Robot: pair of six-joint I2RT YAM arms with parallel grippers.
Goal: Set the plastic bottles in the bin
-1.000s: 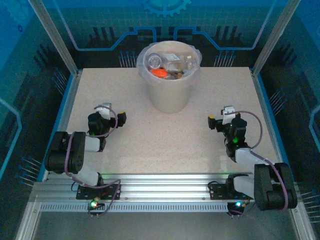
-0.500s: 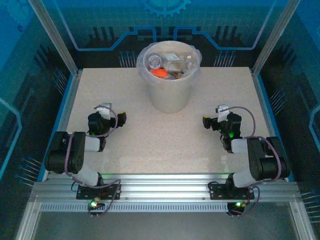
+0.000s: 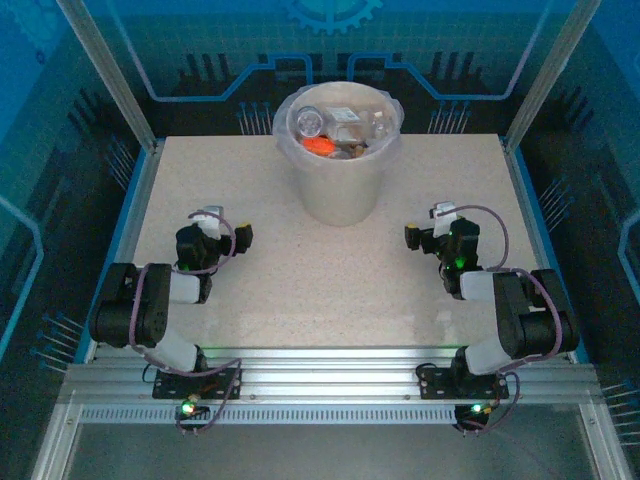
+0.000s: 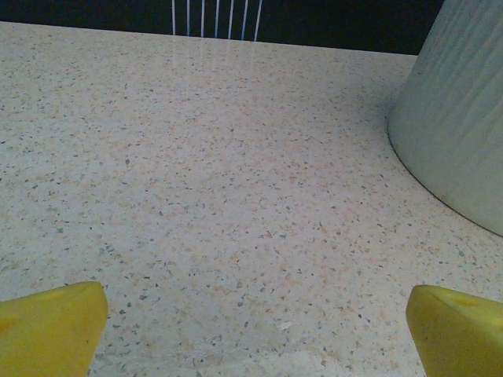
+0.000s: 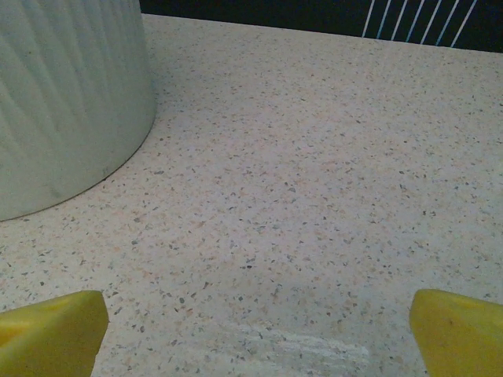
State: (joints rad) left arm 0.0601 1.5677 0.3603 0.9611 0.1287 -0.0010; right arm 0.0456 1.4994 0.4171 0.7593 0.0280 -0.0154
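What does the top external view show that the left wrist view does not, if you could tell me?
The top external view adds the open mouth of the bin with the bottles inside it, and the right tool off to the bin's right, apart from it. The left wrist view adds a close look at the left tool, its yellow fingertips spread wide with bare table between them. Both show the bin's pale outer wall standing on the speckled table.
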